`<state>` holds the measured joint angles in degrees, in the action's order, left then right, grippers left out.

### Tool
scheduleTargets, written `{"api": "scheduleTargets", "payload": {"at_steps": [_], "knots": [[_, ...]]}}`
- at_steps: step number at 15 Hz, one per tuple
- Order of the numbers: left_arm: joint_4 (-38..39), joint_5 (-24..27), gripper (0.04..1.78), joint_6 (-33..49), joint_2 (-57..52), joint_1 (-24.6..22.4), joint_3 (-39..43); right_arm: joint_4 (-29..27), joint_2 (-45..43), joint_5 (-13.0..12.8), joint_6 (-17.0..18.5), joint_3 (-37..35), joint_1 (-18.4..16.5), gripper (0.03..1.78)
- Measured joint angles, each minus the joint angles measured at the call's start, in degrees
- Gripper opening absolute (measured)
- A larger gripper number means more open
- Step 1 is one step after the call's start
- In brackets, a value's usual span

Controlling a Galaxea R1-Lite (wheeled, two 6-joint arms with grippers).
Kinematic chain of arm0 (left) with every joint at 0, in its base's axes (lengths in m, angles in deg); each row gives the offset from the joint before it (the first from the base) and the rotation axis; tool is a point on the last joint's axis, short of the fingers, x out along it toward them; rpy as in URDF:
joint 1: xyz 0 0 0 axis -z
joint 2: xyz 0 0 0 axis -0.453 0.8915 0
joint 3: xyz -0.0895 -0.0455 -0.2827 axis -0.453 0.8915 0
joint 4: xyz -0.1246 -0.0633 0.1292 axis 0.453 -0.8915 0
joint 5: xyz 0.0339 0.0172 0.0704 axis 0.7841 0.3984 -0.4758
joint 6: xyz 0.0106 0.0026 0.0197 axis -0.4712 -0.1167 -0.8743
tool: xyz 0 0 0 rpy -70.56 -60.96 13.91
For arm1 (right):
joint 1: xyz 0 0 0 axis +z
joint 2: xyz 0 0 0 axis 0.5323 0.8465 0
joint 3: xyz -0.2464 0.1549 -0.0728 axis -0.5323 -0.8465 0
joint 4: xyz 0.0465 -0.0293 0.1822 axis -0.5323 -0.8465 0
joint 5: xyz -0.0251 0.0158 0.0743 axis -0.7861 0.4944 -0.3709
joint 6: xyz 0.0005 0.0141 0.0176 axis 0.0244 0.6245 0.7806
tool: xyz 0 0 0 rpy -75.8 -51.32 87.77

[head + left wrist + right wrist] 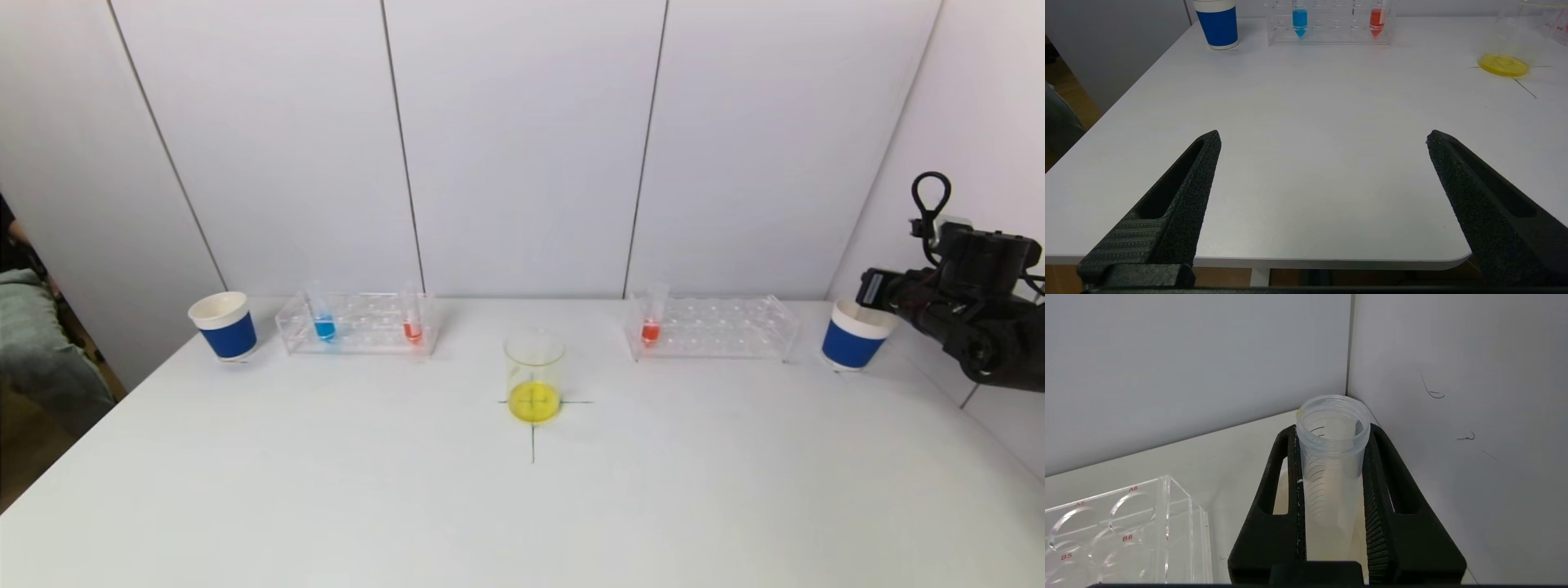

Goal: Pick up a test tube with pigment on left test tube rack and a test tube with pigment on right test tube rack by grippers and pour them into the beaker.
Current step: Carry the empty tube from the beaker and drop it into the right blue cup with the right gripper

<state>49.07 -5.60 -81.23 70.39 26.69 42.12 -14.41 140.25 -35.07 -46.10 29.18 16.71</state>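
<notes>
A clear beaker [534, 377] with yellow liquid stands at the table's middle on a drawn cross. The left rack [357, 324] holds a blue-pigment tube [324, 325] and a red-pigment tube [412, 328]. The right rack [712, 327] holds a red-pigment tube [651, 328]. My right gripper [1331, 430] is shut on an empty clear test tube [1331, 457], held upright over the right blue cup [853, 336] at the far right. My left gripper [1323, 136] is open and empty above the near left table edge, out of the head view.
A second blue-and-white paper cup [225, 327] stands left of the left rack. White wall panels close the back and the right side, near my right arm [963, 310]. The beaker also shows in the left wrist view [1504, 61].
</notes>
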Motion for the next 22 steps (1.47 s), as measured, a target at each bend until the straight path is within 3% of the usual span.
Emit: {"api": "scheduleTargets", "payload": {"at_steps": [15, 17, 19, 22], "knots": [[0.00, 0.00, 1.76, -0.02, 0.00, 0.00, 0.00, 0.13, 0.06, 0.05, -0.88, -0.05, 0.00, 0.50], [-0.02, 0.00, 1.76, 0.00, 0.00, 0.00, 0.00, 1.24, 0.09, 0.07, -0.79, -0.05, 0.00, 0.61], [0.00, 0.05, 1.76, -0.02, 0.00, 0.00, 0.00, 1.49, 0.09, 0.09, -0.77, -0.07, 0.00, 0.83], [0.00, 0.02, 1.76, -0.02, 0.00, 0.02, 0.00, 1.49, 0.09, 0.11, -0.77, -0.11, 0.00, 1.32]]}}
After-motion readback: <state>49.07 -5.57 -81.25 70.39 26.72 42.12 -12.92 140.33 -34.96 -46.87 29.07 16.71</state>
